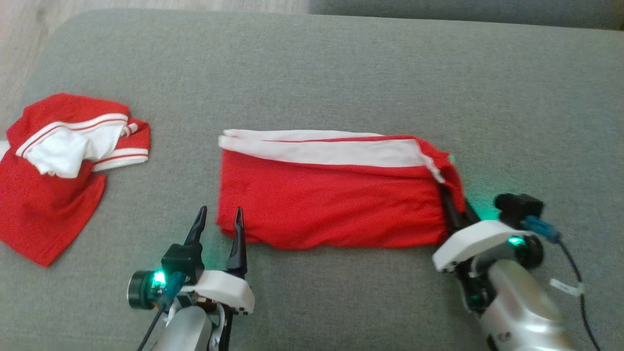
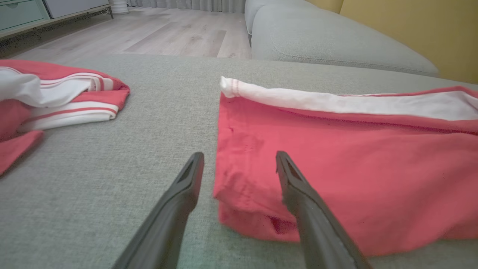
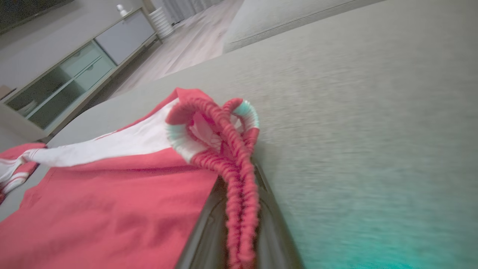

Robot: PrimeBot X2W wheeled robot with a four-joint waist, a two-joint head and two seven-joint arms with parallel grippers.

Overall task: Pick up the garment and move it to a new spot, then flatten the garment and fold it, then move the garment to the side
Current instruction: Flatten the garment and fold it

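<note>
Red garment (image 1: 336,204) lies folded, white-striped along top.

A: What's at 6 o'clock?
B: Right gripper (image 3: 241,179), two dark fingers pinched tight on the ribbed red waistband (image 3: 242,209) of a red garment (image 3: 112,213) w/ white side stripe.
A: And around it?
B: Garment spreads toward 8 on a grey cushion (image 3: 354,130). Another red-white cloth (image 3: 15,168) at 9. Cabinet (image 3: 74,71) at 10, wood floor (image 3: 194,41) at 12.
</note>
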